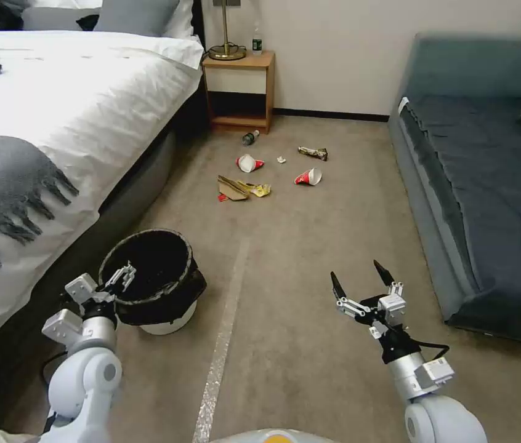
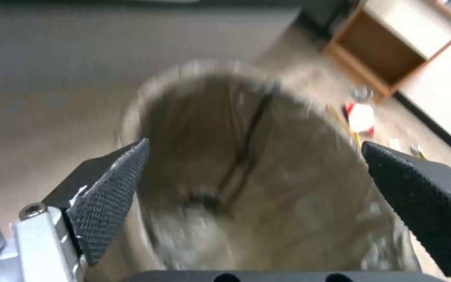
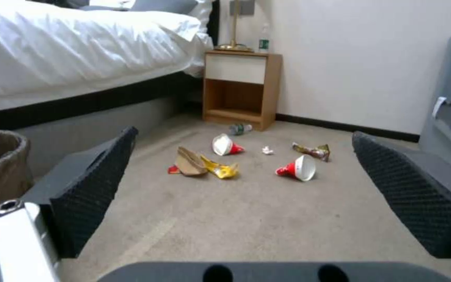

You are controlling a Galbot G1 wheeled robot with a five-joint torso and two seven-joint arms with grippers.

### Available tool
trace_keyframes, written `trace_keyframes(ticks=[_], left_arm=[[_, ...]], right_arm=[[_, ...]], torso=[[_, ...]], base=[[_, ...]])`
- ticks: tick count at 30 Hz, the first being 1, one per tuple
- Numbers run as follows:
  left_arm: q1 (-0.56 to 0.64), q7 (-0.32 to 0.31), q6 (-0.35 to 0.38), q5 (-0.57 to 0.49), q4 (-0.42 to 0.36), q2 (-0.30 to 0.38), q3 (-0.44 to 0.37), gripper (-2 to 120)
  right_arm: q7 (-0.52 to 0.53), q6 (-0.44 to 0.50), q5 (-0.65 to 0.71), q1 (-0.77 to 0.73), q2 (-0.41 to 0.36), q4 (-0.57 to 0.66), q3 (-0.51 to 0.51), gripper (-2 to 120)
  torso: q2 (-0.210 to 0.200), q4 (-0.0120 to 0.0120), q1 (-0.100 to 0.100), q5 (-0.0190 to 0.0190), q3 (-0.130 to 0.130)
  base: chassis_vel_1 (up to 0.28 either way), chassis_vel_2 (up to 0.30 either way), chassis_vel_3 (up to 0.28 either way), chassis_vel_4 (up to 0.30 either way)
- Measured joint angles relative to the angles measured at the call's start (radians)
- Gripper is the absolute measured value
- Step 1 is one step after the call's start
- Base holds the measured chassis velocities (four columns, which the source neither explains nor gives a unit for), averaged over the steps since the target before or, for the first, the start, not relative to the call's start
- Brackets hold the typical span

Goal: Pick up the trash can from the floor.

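The trash can [image 1: 153, 280] sits in the lower left of the head view, upright on the floor [image 1: 310, 246] close beside the bed [image 1: 57, 123], its axis vertical and its round mouth open upward, the dark bag folded over the rim and white showing only at the base; my left gripper [image 1: 124, 278] hangs at the near-left edge of that rim, fingers spread apart and holding nothing; in the left wrist view the mouth of the bin [image 2: 246, 164] lies straight ahead between my two pads [image 2: 110, 192], blurred, so I cannot tell whether one finger is inside the rim or both are above it; I judge the rim wall is what the jaws must straddle, one finger in and one out; my left arm is plainly the nearer one; my right gripper [image 1: 364, 289] hovers in the lower right of the head view, well apart from the bin across the pale tape strip [image 1: 220, 351], jaws wide open and empty; farther up the carpet lies scattered litter [image 1: 254, 178], red-and-white paper cones and wrappers, and a nightstand [image 1: 239, 89] with a bottle [image 1: 257, 42]; any print on these is too small for me to read.
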Motion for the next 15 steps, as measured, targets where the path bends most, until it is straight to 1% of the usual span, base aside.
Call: trace_keyframes(ticks=[2, 3, 4, 5, 6, 8, 12, 15], left_arm=[[-0.011, -0.014, 0.045, -0.026, 0.006, -0.006, -0.003, 100], [-0.011, -0.014, 0.045, -0.026, 0.006, -0.006, -0.003, 100], [-0.012, -0.018, 0.053, -0.028, 0.008, -0.007, -0.003, 100], [-0.017, -0.028, 0.077, -0.033, 0.017, -0.011, -0.004, 100], [-0.017, -0.028, 0.077, -0.033, 0.017, -0.011, -0.004, 100], [-0.02, -0.04, 0.099, -0.038, 0.024, -0.014, -0.012, 100], [-0.022, -0.044, 0.107, -0.044, 0.026, -0.015, -0.017, 100], [-0.025, -0.034, 0.092, -0.038, 0.034, -0.014, -0.017, 100]], right_arm=[[-0.004, 0.002, 0.003, 0.005, -0.001, -0.005, 0.005, 100], [-0.004, 0.002, 0.003, 0.005, -0.001, -0.005, 0.005, 100], [-0.006, 0.003, 0.004, 0.006, -0.002, -0.006, 0.006, 100], [-0.009, 0.003, 0.008, 0.008, -0.004, -0.008, 0.01, 100], [-0.009, 0.003, 0.008, 0.008, -0.004, -0.008, 0.01, 100], [-0.014, 0.003, 0.013, 0.017, -0.006, -0.018, 0.018, 100], [-0.016, 0.003, 0.014, 0.026, -0.006, -0.03, 0.018, 100], [-0.017, 0.003, 0.013, 0.035, -0.003, -0.038, 0.014, 100]], torso=[[0.0, -0.0001, 0.0, 0.0, 0.0], [0.0, -0.0001, 0.0, 0.0, 0.0], [0.0, -0.0002, 0.0, 0.0002, 0.0], [0.0, 0.0, 0.0, 0.0, 0.0], [0.0, 0.0, 0.0, 0.0, 0.0], [0.0, 0.0001, 0.0, 0.0008, 0.0], [0.0, 0.0001, 0.0, 0.0005, 0.0], [0.0, 0.0001, 0.0, 0.0004, 0.0]], base=[[0.0, 0.0, 0.0, 0.0], [0.0, 0.0, 0.0, 0.0], [0.0, 0.0, 0.0, 0.0], [0.0, 0.0, 0.0, 0.0], [0.0, 0.0, 0.0, 0.0], [0.0, 0.0, 0.0, 0.0], [0.0, 0.0, 0.0, 0.0], [0.0, 0.0, 0.0, 0.0]])
